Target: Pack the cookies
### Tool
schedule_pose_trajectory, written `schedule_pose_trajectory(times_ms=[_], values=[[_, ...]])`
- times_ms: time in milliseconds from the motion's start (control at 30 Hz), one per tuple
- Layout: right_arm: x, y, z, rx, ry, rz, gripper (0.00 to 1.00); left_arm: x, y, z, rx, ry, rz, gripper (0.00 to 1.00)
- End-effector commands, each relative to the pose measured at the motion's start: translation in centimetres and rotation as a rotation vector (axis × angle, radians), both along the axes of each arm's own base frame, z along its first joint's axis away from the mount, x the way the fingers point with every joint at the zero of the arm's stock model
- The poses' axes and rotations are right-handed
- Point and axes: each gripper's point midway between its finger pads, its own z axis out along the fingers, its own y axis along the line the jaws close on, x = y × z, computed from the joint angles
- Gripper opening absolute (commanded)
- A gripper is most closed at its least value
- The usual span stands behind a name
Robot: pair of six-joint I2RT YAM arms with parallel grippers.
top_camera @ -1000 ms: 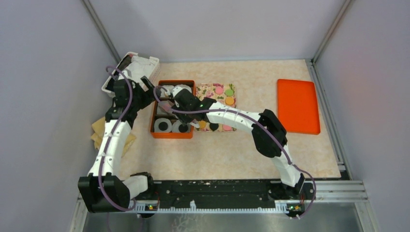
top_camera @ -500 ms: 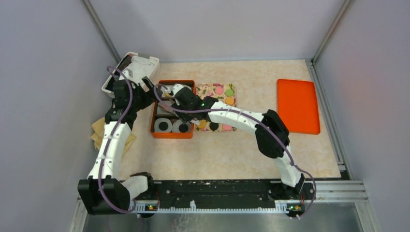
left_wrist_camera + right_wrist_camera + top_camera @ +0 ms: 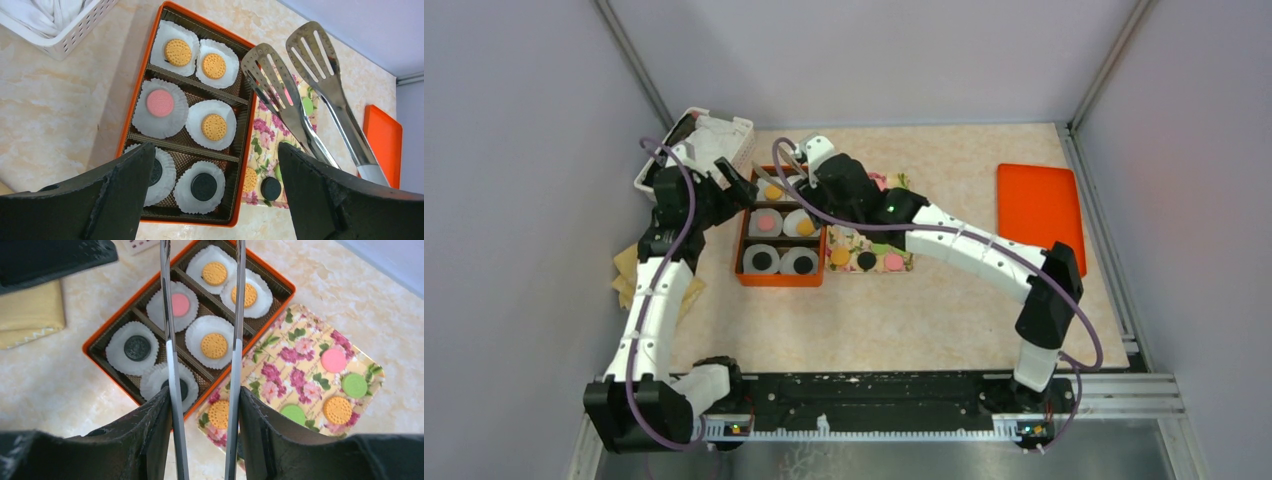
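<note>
Near the arm bases, at 8 o'clock from the orange box [image 3: 782,283], a folded yellow cloth [image 3: 627,268] lies partly under the left arm. The box sits at 9 o'clock from the table's middle and is split into three rows of two white paper cups [image 3: 148,121]. Each cup holds one of the cookies [image 3: 214,127]. The near row has two black ones, the middle row a pink one at 9 o'clock and an orange one at 3 o'clock, and the far row two orange ones.

Touching the box at its 3 o'clock side lies a floral tray [image 3: 295,357]. More cookies lie loose on it: an orange, a black and a pink along its near edge, then green, orange and pink ones farther back. Well apart at 3 o'clock lies a flat orange lid [image 3: 1041,218].

The left gripper [image 3: 216,150] hangs over the box's 9 o'clock side with its jaws spread wide and nothing between them. The right gripper [image 3: 205,402] reaches in from 3 o'clock and is clamped on metal tongs [image 3: 346,125]. Their two slotted heads stand apart near the box's far end.

At 11 o'clock from the box, a white basket [image 3: 742,128] with white cloth inside stands by the wall.
</note>
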Motion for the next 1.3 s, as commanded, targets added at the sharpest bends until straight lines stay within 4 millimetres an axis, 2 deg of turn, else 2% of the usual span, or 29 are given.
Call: schedule_pose_trajectory(times_ms=[0,267,467,600,767,967,1167,1267], values=[[0.1,-1.2,1.2,0.030,-0.035,-0.057,0.47,-0.1,-0.1,1.9,0.016,-0.075,-0.019,0.99],[-0.6,-5.4,2.9,0.090,-0.083,-0.167,0.41,0.1,-0.6,2.1,-0.012,-0.059,-0.034,0.97],[-1.5,-9.8,2.6,0.077,-0.114,-0.264,0.31,-0.5,-0.2,2.1,-0.001,-0.059,-0.006,0.96],[-2.2,-12.6,2.5,0.061,-0.129,-0.316,0.30,-0.9,-0.1,2.0,-0.002,-0.046,0.001,0.96],[-2.7,-15.0,2.2,0.046,-0.147,-0.370,0.29,-1.2,-0.1,1.2,-0.007,-0.030,0.006,0.95],[-2.8,-16.3,1.6,0.025,-0.141,-0.402,0.29,-1.4,-1.3,-0.1,-0.049,-0.011,-0.047,0.95],[-3.0,-16.8,0.3,0.008,-0.102,-0.420,0.30,-1.9,-2.5,-2.6,-0.076,0.023,-0.090,0.95],[-2.9,-17.3,-0.1,-0.013,-0.095,-0.442,0.30,-1.7,-2.6,-3.3,-0.072,0.031,-0.094,0.95]])
